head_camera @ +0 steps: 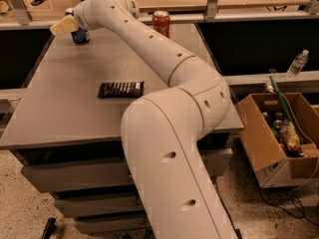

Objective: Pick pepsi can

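The pepsi can (80, 36) is a small dark-blue can standing upright at the far left corner of the grey table (60, 113). My gripper (64, 26) reaches across the table on the long white arm. It sits right at the can, at its top and left side, and covers the can's middle. The can's top rim shows above the gripper, and its lower body shows below the wrist. I cannot tell whether the gripper touches the can.
A red Coca-Cola can (161, 23) stands at the table's far edge, right of the arm. A flat dark chocolate bar wrapper (120, 89) lies mid-table. A cardboard box (264, 148) of clutter sits on the floor at right, with a plastic bottle (298, 63) behind it.
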Controlling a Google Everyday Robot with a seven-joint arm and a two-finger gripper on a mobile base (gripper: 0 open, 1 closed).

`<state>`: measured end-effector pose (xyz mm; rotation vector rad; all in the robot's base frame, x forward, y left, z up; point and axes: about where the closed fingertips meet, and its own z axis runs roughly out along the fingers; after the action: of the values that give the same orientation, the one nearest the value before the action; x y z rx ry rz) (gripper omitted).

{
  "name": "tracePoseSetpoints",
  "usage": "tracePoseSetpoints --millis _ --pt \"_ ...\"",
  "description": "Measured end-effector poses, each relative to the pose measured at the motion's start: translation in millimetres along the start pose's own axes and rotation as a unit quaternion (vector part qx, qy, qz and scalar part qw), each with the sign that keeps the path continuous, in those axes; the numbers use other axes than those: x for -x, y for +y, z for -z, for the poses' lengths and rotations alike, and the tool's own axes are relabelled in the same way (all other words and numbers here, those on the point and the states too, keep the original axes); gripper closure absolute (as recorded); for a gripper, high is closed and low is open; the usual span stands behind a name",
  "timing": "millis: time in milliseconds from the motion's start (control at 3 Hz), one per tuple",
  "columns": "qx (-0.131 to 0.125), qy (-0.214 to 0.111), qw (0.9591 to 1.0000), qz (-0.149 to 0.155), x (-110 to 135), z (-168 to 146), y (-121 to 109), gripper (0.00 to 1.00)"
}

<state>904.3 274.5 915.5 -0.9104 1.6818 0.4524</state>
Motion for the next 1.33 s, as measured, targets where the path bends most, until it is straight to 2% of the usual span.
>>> tracePoseSetpoints --millis 333,667,1333 --pt "-0.007 -0.021 0.9997 0.011 -1.5 -7.8 3.1 0.00" --pt "-0.017 -0.029 0.9993 0.017 -8.3 -14.6 3.0 0.00" --pt "-0.009 -0.031 0.9991 0.026 -10.6 -25.6 -1.8 0.00"
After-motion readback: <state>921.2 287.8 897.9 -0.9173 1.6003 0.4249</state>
